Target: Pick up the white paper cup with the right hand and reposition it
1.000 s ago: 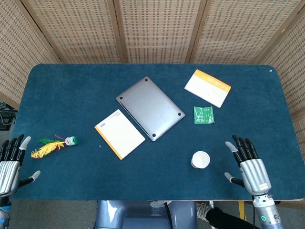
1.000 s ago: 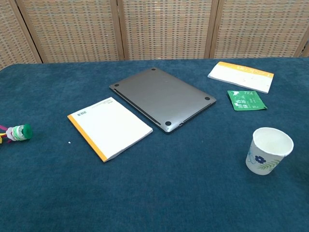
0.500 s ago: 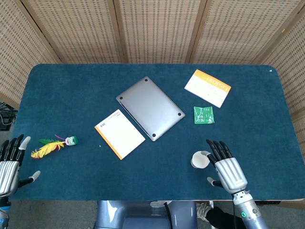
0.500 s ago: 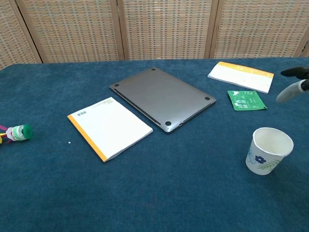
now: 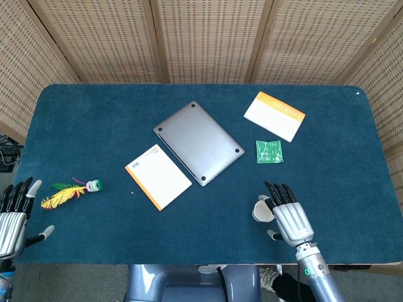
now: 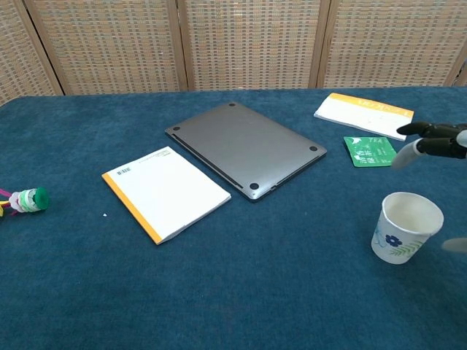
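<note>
Since a second ago my right hand [image 5: 286, 215] has slid in from the lower right of the head view toward the white paper cup [image 5: 263, 210], and now sits just beside it with fingers spread and nothing held; in the chest view only its dark fingertips [image 6: 430, 142] show at the right edge, above the cup [image 6: 406, 227], with a pale blur at the far right edge that I take to be my thumb. Everything else lies where it was: the grey laptop [image 5: 198, 142], the orange-edged notepad [image 5: 158, 176], the green tea sachet [image 5: 269, 151], the booklet [image 5: 274, 116] at upper right, and the feather toy [image 5: 69, 192] at lower left near my left hand [image 5: 14, 217], which is open and idle at the frame's lower left corner. The cup stands upright in the lower right part of the blue table [image 5: 94, 126], close to its near edge, on the left flank of my right hand, and from above my hand covers part of its rim. I judge the main risk is a knock: the cup looks light and empty, so a finger brushing it before I close could tip it or push it along the cloth. Squeezing too hard would likely crumple the thin wall.
</note>
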You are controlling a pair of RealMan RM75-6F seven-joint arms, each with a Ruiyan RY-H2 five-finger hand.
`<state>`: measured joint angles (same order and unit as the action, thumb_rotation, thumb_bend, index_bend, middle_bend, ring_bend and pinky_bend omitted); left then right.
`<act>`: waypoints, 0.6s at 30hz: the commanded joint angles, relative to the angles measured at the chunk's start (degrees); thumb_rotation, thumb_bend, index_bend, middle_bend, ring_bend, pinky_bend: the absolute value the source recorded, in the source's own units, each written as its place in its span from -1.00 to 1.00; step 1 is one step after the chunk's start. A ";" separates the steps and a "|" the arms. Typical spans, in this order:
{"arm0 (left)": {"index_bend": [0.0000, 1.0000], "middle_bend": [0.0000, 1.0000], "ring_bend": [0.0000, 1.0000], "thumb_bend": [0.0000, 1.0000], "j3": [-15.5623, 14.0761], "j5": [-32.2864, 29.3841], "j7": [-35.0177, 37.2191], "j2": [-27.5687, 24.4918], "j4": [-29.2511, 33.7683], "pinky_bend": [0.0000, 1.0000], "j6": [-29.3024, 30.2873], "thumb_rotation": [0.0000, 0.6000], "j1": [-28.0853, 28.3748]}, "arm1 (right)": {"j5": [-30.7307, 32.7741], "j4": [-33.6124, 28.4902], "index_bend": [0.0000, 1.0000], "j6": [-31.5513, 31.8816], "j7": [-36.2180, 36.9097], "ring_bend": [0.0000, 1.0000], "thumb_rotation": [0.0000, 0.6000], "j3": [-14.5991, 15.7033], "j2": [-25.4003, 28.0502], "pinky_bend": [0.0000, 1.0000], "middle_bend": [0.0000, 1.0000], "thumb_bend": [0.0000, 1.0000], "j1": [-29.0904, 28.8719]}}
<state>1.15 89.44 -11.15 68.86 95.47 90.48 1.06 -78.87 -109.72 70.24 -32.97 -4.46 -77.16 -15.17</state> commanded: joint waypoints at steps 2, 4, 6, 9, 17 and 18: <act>-1.00 -1.00 -1.00 -0.77 0.06 -0.22 0.04 0.03 -0.06 -1.00 -0.15 1.00 0.04 | 3.31 0.17 -0.44 -1.54 -2.75 -1.00 1.00 -0.85 -1.09 -1.00 -1.00 -0.52 -1.56; -1.00 -1.00 -1.00 -0.77 0.06 -0.32 0.04 0.06 -0.09 -1.00 -0.31 1.00 0.09 | 4.53 0.16 -0.43 -1.88 -3.83 -1.00 1.00 -1.12 -1.51 -1.00 -1.00 -0.52 -2.11; -1.00 -1.00 -1.00 -0.77 0.09 -0.35 0.03 0.03 -0.05 -1.00 -0.40 1.00 0.15 | 6.02 0.31 -0.42 -2.27 -5.18 -1.00 1.00 -1.43 -2.06 -1.00 -1.00 -0.52 -2.81; -1.00 -1.00 -1.00 -0.77 0.16 -0.45 0.16 0.02 -0.08 -1.00 -0.39 1.00 0.15 | 8.64 0.42 -0.41 -2.96 -6.61 -1.00 1.00 -1.71 -2.75 -1.00 -1.00 -0.52 -3.72; -1.00 -1.00 -1.00 -0.76 0.27 -0.86 0.58 -0.09 -0.17 -1.00 -0.78 1.00 0.31 | 12.44 2.30 -0.35 -3.08 -8.76 -1.00 1.00 -2.41 -5.16 -1.00 -1.00 -0.51 -6.10; -1.00 -1.00 -1.00 -0.76 0.24 -0.80 0.53 -0.07 -0.19 -1.00 -0.80 1.00 0.33 | 12.51 2.66 -0.34 -2.90 -8.83 -1.00 1.00 -2.45 -5.51 -1.00 -1.00 -0.51 -6.37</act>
<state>1.40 88.62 -10.61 68.78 95.29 89.69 1.39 -66.45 -107.23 67.22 -41.69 -6.85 -82.49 -21.41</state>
